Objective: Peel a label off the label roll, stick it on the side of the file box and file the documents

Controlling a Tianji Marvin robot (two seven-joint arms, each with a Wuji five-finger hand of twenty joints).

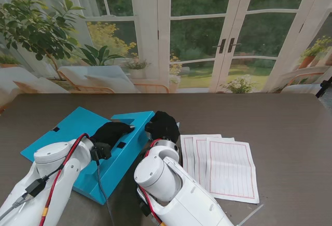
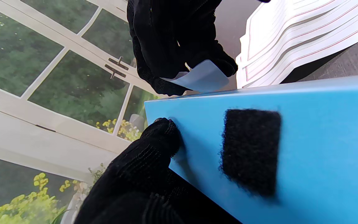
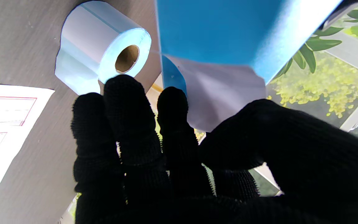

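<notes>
A dark wood-grain table (image 1: pixel 290 127) is seen from above. A blue file box (image 1: pixel 78 132) lies opened out near the table's left front edge, its side wall raised so a label can be applied. Ruled documents (image 1: pixel 223 166) are fanned out toward the right front, kept apart for filing later. The label roll (image 3: pixel 103 46) stands on its end just beyond the box, seen only in the right wrist view. The left hand (image 1: pixel 111 131) is pressed against the box wall beside a black fastener patch (image 2: pixel 250 149), judged to be steadying it. The right hand (image 1: pixel 163 126) is closed in a pinch on a peeled label (image 3: pixel 219 90) held at the wall's edge; whether it is stuck yet cannot be told.
</notes>
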